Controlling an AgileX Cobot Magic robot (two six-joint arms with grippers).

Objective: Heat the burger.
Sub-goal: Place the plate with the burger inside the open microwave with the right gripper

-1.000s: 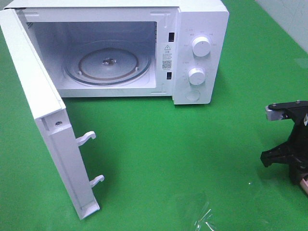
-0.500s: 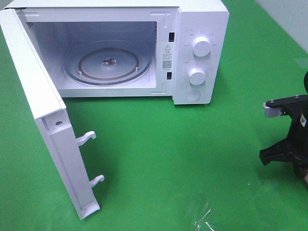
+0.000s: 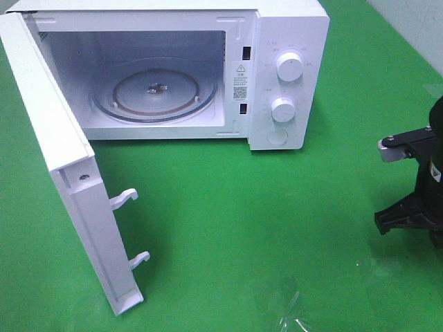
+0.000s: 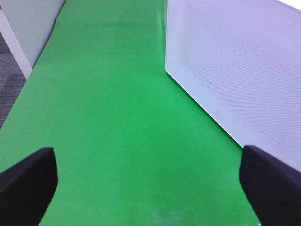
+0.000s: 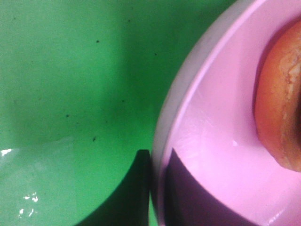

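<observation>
The burger [image 5: 282, 99] shows only as a tan-brown bun edge, lying on a pink plate [image 5: 211, 141] in the right wrist view. My right gripper [image 5: 157, 188] is shut on the plate's rim, one dark finger [image 5: 138, 188] outside it and the other on the inner side. In the high view only the right arm [image 3: 415, 200] shows, at the right edge; plate and burger are out of that frame. My left gripper [image 4: 150, 188] is open over bare green mat, beside the microwave's door [image 4: 235, 70], and holds nothing.
The white microwave [image 3: 291, 41] stands at the back with its door [image 3: 62, 173] swung wide to the left. Its glass turntable [image 3: 156, 93] is bare. A scrap of clear film [image 3: 291, 311] lies on the green mat near the front edge.
The right arm has shifted slightly toward the back of the high view. A pinkish bit seen under it a second ago has left that frame. The left arm and microwave are unchanged.
</observation>
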